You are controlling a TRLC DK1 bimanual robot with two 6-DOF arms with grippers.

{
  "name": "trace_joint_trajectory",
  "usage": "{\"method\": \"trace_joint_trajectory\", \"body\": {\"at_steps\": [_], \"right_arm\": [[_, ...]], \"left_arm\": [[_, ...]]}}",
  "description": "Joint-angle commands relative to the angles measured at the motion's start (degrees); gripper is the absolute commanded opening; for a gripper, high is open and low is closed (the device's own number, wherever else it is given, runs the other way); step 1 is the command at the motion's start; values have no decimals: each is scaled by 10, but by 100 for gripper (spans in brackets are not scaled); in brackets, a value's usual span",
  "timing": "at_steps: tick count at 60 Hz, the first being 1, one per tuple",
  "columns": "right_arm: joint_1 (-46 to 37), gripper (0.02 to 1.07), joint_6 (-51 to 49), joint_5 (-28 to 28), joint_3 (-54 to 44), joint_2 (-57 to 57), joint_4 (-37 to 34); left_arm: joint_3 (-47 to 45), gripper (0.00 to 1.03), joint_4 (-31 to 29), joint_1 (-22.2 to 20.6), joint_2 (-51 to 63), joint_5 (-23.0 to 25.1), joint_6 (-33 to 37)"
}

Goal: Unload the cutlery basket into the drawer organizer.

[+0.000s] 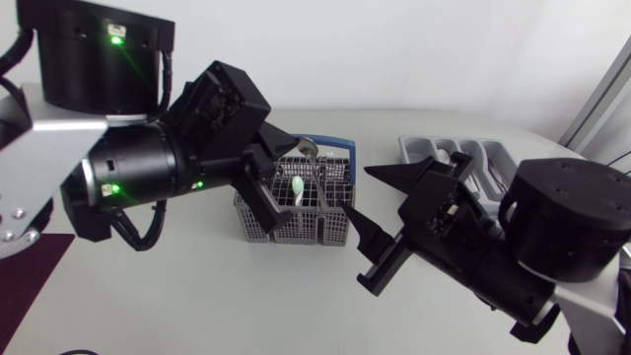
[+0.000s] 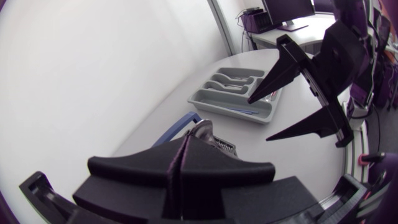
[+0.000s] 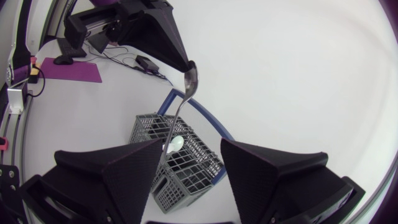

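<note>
The grey cutlery basket (image 1: 296,219) with a blue handle (image 1: 340,145) stands mid-table. My left gripper (image 1: 299,156) hangs over it, shut on the upper end of a long metal cutlery piece (image 3: 185,90) whose lower end hangs free above the basket (image 3: 186,168). A pale spoon (image 1: 298,185) stands in a basket compartment. My right gripper (image 1: 367,205) is open beside the basket's right side, holding nothing. The grey drawer organizer (image 1: 422,148) lies at the back right, partly hidden by my right arm. In the left wrist view the metal tip (image 2: 204,132) pokes out past the shut fingers.
A purple mat (image 1: 30,271) lies at the table's front left edge. Some cutlery lies in the organizer (image 2: 242,113). Bare white table surface lies between the basket and the organizer.
</note>
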Motion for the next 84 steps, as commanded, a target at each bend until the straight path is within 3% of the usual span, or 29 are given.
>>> {"method": "trace_joint_trajectory", "body": {"at_steps": [1,17,25,48,55,73,84], "right_arm": [[12,70,19,20,-18,-4,12],[24,70,59,51,2,5,14],[24,61,75,34,17,19,7],[9,61,103,17,47,74,15],[-2,52,103,12,55,79,19],[-25,46,106,2,68,87,23],[-40,38,114,-36,67,88,10]], "left_arm": [[21,9,8,-4,17,-4,-77],[33,9,24,-7,29,-4,-162],[40,9,25,-16,33,-4,-166],[45,9,33,-39,39,-4,-161],[42,9,36,-44,42,-4,-160],[41,9,42,-49,49,-4,-159],[39,9,49,-51,49,-4,-159]]}}
